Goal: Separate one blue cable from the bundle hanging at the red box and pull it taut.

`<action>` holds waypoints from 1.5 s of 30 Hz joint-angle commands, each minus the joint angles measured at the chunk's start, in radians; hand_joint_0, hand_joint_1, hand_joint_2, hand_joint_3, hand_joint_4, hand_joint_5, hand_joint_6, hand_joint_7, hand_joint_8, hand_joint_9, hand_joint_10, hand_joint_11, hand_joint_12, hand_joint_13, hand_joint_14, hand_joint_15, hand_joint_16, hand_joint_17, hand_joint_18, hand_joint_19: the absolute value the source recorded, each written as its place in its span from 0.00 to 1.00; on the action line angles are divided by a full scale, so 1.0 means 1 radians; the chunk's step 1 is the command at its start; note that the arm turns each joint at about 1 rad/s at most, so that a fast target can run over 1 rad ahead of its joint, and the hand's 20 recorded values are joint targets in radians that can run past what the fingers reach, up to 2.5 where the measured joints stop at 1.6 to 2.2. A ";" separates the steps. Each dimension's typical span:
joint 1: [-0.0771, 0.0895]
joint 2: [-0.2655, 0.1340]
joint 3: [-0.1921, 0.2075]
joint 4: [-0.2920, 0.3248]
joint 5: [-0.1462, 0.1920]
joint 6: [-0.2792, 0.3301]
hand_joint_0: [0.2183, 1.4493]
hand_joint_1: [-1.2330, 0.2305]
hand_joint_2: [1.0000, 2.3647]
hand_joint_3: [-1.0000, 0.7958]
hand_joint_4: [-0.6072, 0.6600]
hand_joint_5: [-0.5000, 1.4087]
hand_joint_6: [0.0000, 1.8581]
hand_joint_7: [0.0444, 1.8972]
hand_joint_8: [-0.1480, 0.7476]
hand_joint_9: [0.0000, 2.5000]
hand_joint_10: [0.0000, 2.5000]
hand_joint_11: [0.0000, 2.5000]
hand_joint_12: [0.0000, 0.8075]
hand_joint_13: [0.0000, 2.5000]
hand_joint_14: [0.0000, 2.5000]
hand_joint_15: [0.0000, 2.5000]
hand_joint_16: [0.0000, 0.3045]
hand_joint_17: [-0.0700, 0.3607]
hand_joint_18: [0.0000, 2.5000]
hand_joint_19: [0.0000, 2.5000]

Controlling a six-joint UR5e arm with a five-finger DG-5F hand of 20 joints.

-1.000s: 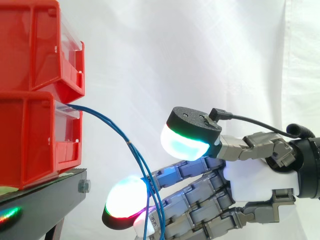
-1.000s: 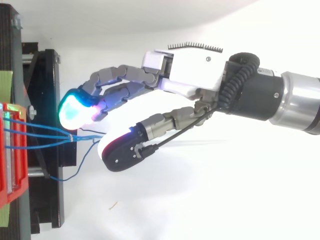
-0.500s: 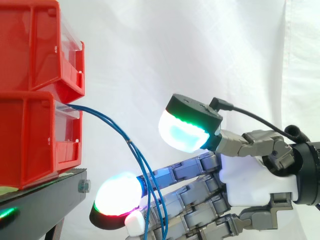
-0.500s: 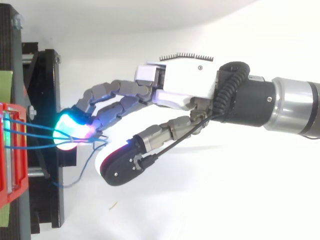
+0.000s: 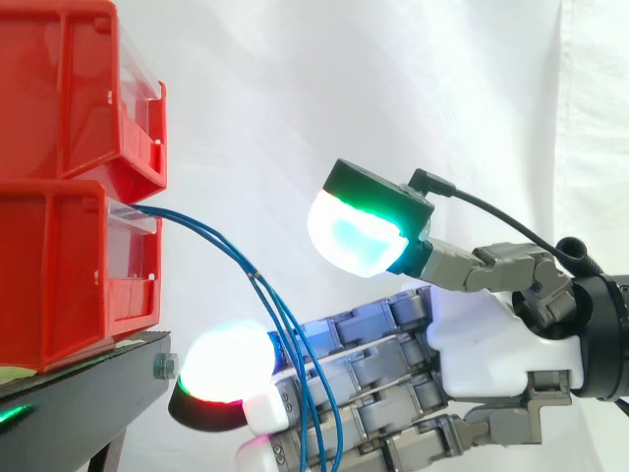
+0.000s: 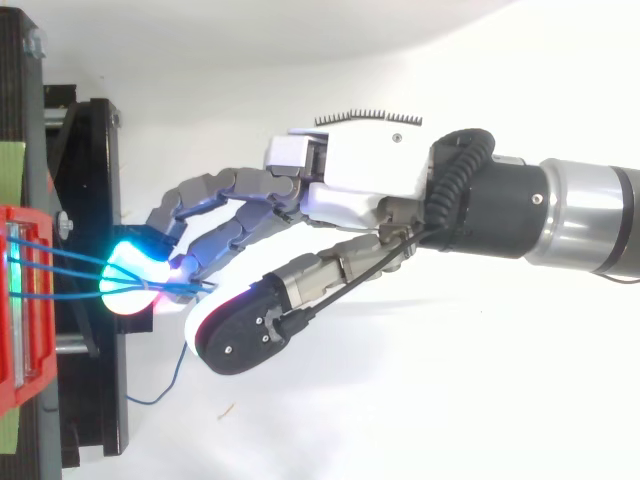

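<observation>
— When the scene is taken from the side, where is the bundle of thin blue cables (image 5: 211, 241) found?

— It is seen leaving the front of the lower red plastic bin (image 5: 59, 275), which is stacked under a second red plastic bin (image 5: 69, 88) on the black metal stand (image 5: 79, 393). The strands are draped slackly down and to the right, across the outstretched fingers (image 5: 364, 364) of the grey-and-white robot hand (image 5: 482, 344). The thumb pad (image 5: 354, 241), lit cyan-green, is held well above them, so the hand is spread and nothing is clasped.

— And from above?

— The same hand (image 6: 370, 175) is stretched toward the lower bin (image 6: 25, 300). Its glowing fingertips (image 6: 130, 290) are set among the strands (image 6: 70, 275), over the edge of the stand (image 6: 95, 200). One loose blue cable end (image 6: 178, 378) is seen curling beside the thumb.
</observation>
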 commanded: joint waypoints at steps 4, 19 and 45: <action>0.000 0.001 0.001 0.021 0.001 -0.006 0.33 0.39 0.00 0.33 0.68 0.18 0.27 0.42 0.49 0.31 0.00 0.14 0.36 0.27 0.00 0.08 0.09 0.30 0.19 0.06; -0.002 0.002 0.001 0.023 -0.003 -0.011 0.35 0.38 0.01 0.37 0.69 0.19 0.27 0.46 0.50 0.32 0.00 0.14 0.36 0.28 0.00 0.08 0.09 0.30 0.20 0.07; -0.011 0.007 0.027 0.007 -0.026 -0.011 0.36 0.37 0.01 0.40 0.67 0.19 0.27 0.56 0.50 0.32 0.00 0.15 0.36 0.28 0.00 0.09 0.09 0.30 0.21 0.08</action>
